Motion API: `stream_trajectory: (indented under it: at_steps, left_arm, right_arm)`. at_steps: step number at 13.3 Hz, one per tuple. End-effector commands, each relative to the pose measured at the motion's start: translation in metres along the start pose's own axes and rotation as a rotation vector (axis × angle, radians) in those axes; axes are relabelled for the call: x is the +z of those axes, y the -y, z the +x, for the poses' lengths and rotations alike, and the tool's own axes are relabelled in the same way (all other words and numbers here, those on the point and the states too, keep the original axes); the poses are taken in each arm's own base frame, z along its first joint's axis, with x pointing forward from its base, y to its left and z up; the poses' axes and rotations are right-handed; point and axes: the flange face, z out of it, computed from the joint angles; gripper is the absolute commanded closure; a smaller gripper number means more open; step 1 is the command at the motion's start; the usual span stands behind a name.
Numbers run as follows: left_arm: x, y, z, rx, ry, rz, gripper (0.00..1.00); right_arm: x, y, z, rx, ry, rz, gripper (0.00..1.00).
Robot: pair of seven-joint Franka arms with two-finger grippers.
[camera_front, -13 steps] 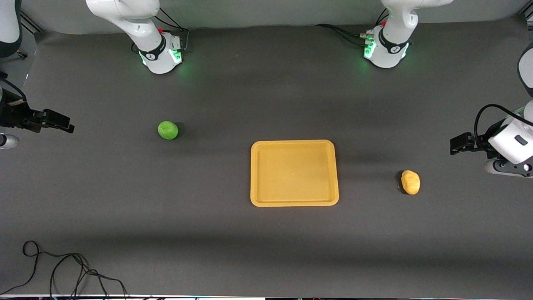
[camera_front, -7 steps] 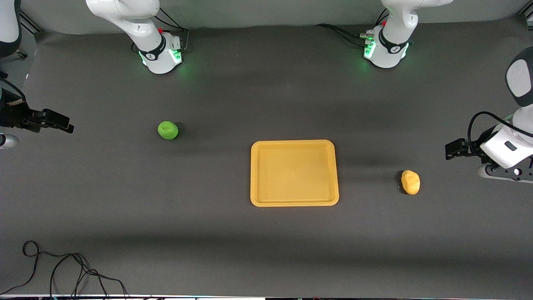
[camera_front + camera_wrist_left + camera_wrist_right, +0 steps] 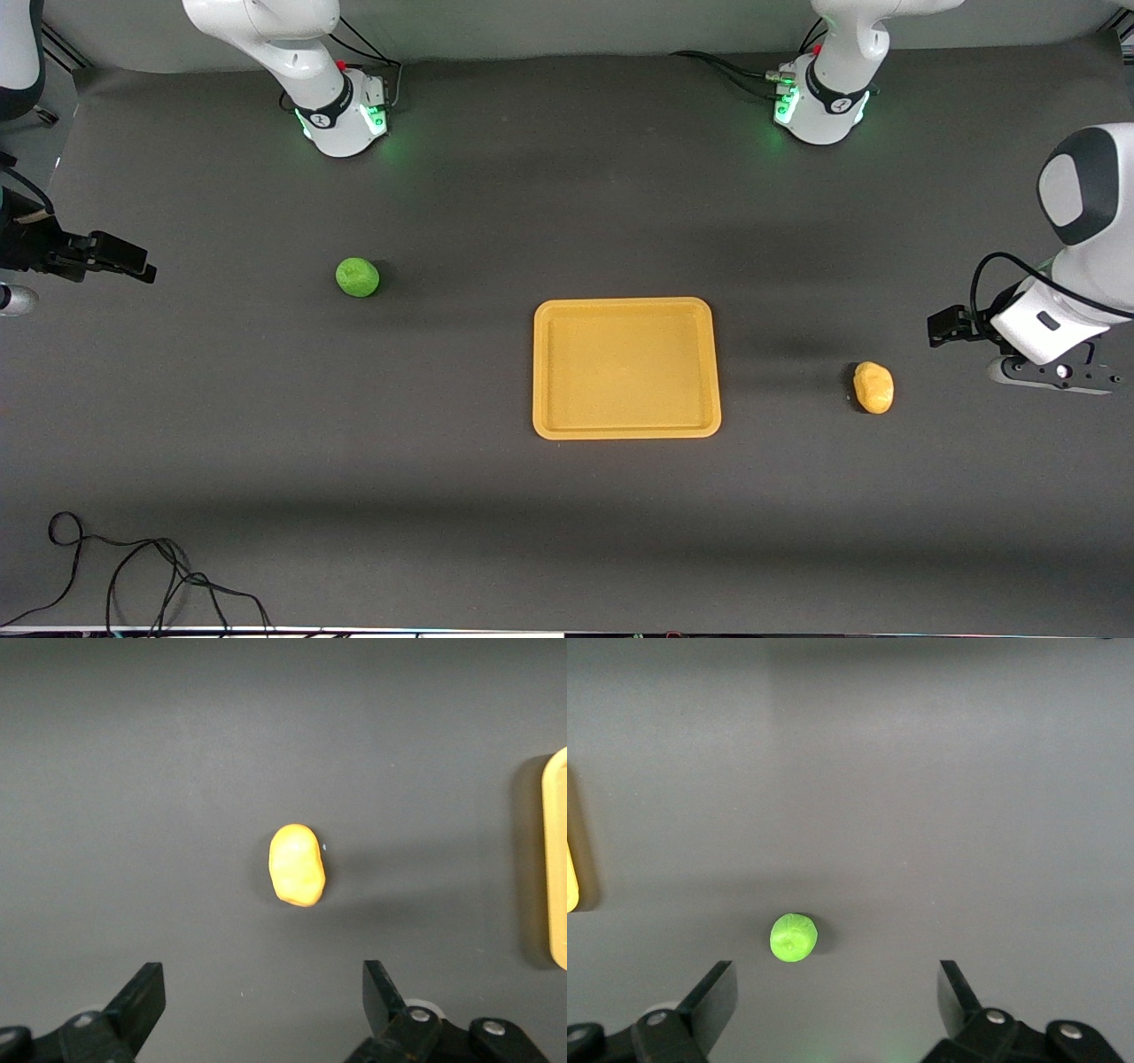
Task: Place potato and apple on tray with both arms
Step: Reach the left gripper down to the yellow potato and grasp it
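Note:
The yellow-orange tray (image 3: 626,429) lies flat in the middle of the table and holds nothing. The potato (image 3: 873,387) lies on the mat toward the left arm's end; it also shows in the left wrist view (image 3: 297,865). My left gripper (image 3: 941,327) hangs open above the mat beside the potato, toward the table's end (image 3: 263,997). The green apple (image 3: 357,276) lies toward the right arm's end and shows in the right wrist view (image 3: 794,937). My right gripper (image 3: 133,262) is open and empty, up at the table's end, well apart from the apple (image 3: 836,997).
Both arm bases (image 3: 341,120) (image 3: 819,106) stand along the table's back edge. A loose black cable (image 3: 133,576) lies at the front corner toward the right arm's end. The tray's edge shows in both wrist views (image 3: 556,868) (image 3: 571,877).
My left gripper has moved in from the table's end toward the potato and a little nearer the front camera. The right arm, apple, potato and tray have not moved.

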Motion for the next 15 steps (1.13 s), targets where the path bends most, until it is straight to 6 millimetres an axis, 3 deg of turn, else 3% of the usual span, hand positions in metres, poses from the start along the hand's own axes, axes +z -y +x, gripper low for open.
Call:
stream_trajectory:
  at_steps: [1,3,5,6,8,15]
  left_arm:
    - [0.041,0.003,-0.008,0.039,-0.033,0.011,0.00]
    - [0.065,0.002,-0.002,0.039,-0.018,0.003,0.00]
    - [0.096,-0.002,0.026,0.035,-0.030,-0.005,0.00]
    - [0.115,-0.001,0.030,0.039,-0.009,-0.009,0.00]
    - [0.134,0.006,0.025,0.042,0.024,-0.014,0.03]
    - [0.210,-0.006,0.026,0.047,0.047,-0.023,0.05]
  right_arm:
    - [-0.007,0.002,-0.004,-0.026,-0.009,-0.012,0.00]
    - [-0.008,0.002,-0.007,-0.027,-0.010,-0.012,0.00]
    - [-0.009,0.002,-0.007,-0.027,-0.012,-0.012,0.00]
    - [-0.009,0.002,-0.007,-0.026,-0.012,-0.012,0.00]
    - [-0.009,0.003,-0.006,-0.027,-0.015,-0.012,0.00]
    - [-0.008,0.002,-0.004,-0.024,-0.019,-0.014,0.00]
